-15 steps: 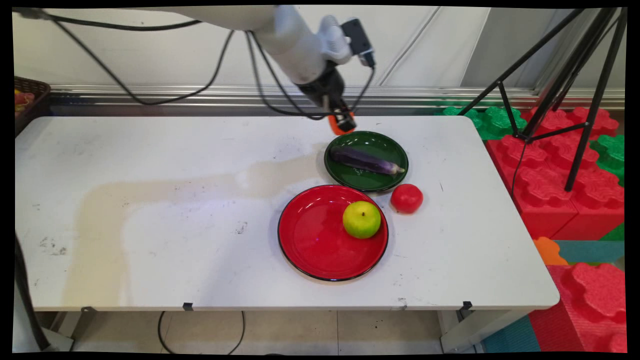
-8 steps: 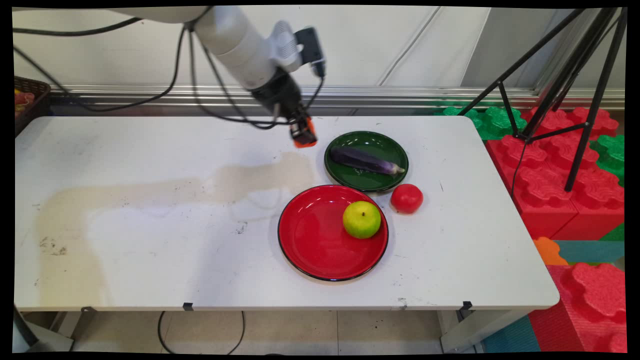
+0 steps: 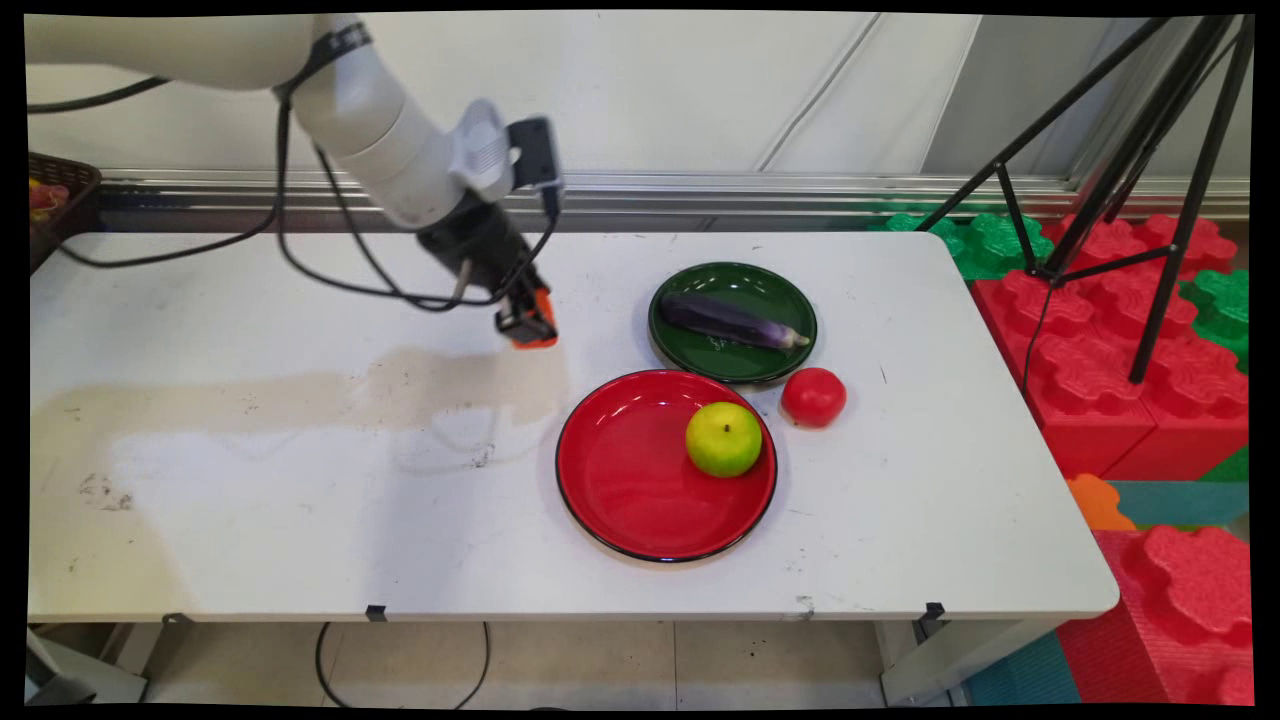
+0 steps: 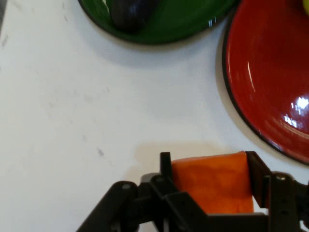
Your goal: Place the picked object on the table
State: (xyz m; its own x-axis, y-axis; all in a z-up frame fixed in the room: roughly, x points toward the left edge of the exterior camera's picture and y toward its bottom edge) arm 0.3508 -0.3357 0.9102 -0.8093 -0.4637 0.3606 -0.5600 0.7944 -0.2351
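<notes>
White table (image 3: 300, 520), pale wall (image 3: 700, 90), red foam blocks (image 3: 1100, 330)

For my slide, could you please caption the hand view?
Gripper holds an orange object above the table.

the white bench (image 3: 300, 500) is scuffed and carries the robot arm's pale brownish shadow across its left half. a green plate (image 3: 770, 355) sits toward the far right and a red plate (image 3: 620, 480) lies nearer the front edge, just beside it without clearly touching. a red tomato (image 3: 813, 397) rests on the bench at the right, close against both plates.
</notes>
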